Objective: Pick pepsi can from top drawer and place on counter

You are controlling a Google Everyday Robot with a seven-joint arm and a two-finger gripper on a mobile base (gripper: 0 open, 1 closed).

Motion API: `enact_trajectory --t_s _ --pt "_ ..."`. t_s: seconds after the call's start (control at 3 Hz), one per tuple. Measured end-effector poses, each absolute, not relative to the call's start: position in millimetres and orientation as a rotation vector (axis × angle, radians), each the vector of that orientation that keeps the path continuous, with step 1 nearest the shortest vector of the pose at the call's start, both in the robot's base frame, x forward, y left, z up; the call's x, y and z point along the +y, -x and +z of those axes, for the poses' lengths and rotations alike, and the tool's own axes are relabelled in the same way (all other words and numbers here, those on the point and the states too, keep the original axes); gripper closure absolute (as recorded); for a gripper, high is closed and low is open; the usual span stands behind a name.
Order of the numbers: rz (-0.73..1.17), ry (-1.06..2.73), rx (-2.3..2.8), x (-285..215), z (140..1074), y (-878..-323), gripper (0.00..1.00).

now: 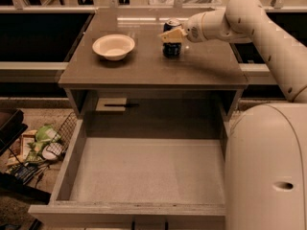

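A: Where do we stand with the pepsi can (171,51)?

B: It sits upright on the counter (144,71), towards the back right, well apart from the white bowl (113,46) on the left. The top drawer (144,176) hangs wide open below us and we see nothing on its pale floor.

A: And our gripper (171,34)?

B: It reaches in from the right and lies across the upper part of the can, touching it or very nearly so. Whether it grips the can or has let go, we cannot tell from here.

A: So which step are we in?

B: We judge it to be the very end: the can is out of the drawer and appears to rest on the counter, so only the retreat is left.

A: What does the next move call for?

B: We move gently, so that the can is not nudged or tipped. We draw the arm (268,42) back to the right or lift it straight up, clear of the can's top, and keep away from the bowl. The can stands on a flat base and we expect it to stay upright, provided nothing drags against it as we leave.
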State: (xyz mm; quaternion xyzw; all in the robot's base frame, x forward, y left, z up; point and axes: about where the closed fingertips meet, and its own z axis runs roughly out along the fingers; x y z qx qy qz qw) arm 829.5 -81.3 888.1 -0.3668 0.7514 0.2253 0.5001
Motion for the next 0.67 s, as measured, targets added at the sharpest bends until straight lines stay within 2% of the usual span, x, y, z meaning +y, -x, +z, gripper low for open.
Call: enact_trajectory --t_s 0.33,0.67 --pt "0.549 0.890 1.818 -78.1 886.2 -829.9 0.00" --pt "0.516 0.922 1.810 -81.4 903.5 -828.7 0.00"
